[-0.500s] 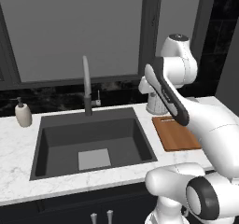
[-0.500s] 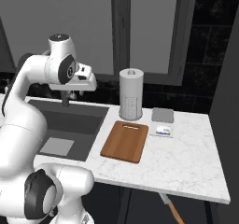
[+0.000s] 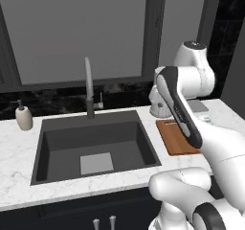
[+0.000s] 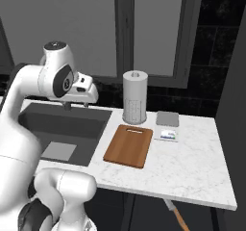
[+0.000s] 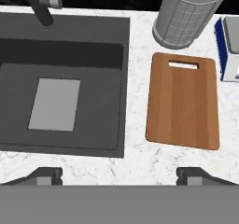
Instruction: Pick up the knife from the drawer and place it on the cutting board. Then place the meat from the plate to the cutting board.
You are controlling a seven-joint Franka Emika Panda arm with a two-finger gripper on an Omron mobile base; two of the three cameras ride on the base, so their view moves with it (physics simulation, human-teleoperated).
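The reddish-brown cutting board [image 5: 183, 107] lies bare on the white marble counter right of the sink, slot handle toward the wall; it also shows as the cutting board [image 4: 129, 146] and the cutting board [image 3: 176, 139]. My gripper [image 5: 119, 175] hangs open above the sink's right edge, left of the board, fingertips [image 5: 45, 174] wide apart with nothing between them; from the right base the gripper [image 4: 77, 105] points down. A knife [image 4: 174, 214] with an orange handle and grey blade lies below the counter's front edge. The plate and the meat are out of view.
A tall grey paper-towel roll [image 4: 134, 96] stands behind the board. A blue-and-grey flat box [image 4: 167, 125] lies to its right. The dark sink [image 3: 95, 145] with faucet [image 3: 89, 87] takes up the counter's left, and a soap bottle [image 3: 23, 116] stands at the far left.
The hand has sunk slightly over the sink's right edge. The board, roll and box have not moved.
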